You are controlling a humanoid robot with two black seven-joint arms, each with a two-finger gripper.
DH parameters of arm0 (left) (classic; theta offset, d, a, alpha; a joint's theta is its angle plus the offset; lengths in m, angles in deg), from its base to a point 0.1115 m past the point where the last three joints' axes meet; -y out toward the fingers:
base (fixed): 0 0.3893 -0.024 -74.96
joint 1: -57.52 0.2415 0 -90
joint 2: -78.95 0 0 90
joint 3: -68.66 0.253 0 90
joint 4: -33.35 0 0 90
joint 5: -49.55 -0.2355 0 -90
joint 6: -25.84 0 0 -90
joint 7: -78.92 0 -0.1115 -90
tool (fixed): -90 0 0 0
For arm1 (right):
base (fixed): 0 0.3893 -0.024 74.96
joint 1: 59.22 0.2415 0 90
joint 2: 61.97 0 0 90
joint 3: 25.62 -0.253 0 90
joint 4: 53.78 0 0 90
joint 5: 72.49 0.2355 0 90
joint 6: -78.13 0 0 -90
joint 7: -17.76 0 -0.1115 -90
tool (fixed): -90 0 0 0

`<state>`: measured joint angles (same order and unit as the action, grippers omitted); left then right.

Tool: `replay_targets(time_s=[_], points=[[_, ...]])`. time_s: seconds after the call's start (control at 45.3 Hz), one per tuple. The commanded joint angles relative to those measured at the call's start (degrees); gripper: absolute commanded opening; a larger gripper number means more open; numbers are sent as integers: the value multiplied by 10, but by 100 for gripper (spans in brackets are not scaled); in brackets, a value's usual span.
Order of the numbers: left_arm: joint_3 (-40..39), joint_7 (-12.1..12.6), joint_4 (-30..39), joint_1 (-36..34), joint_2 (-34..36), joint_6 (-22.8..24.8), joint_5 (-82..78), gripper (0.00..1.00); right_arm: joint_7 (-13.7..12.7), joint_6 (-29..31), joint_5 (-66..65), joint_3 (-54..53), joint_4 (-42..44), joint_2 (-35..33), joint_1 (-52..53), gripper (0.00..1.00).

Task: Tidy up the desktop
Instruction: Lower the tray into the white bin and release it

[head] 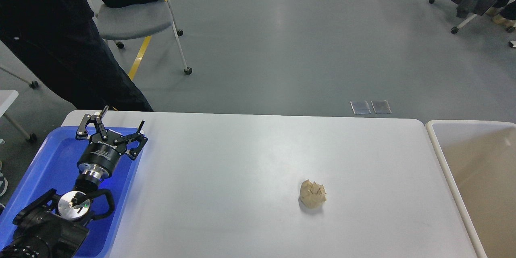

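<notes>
The desktop (242, 169) is a wide white-grey tabletop with rounded corners. A crumpled beige paper ball (313, 194) lies on it, right of centre. My left gripper (121, 116) is open and empty, held over the far end of the blue tray (52, 157) at the desktop's left edge, far from the ball. My right gripper is out of view.
A beige open bin (475, 169) stands against the desktop's right edge. A person in black (60, 36) stands beyond the far left corner, beside a grey chair (133, 18). Grey floor lies beyond the far edge.
</notes>
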<state>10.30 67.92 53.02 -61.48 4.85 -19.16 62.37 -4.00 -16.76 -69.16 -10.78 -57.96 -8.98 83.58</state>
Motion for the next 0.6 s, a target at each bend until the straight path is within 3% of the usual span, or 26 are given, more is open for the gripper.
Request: replay_targets(time_s=[0.0,0.199,0.574], points=[[0,0,0,0,0,0,0,100,13,-43,18,-106,44,91,-117,0],[0,0,0,0,-1,0,0,100,46,-41,18,-136,42,127,-155,0],[0,0,0,0,-1,0,0,100,58,-41,20,-153,40,142,-169,0]])
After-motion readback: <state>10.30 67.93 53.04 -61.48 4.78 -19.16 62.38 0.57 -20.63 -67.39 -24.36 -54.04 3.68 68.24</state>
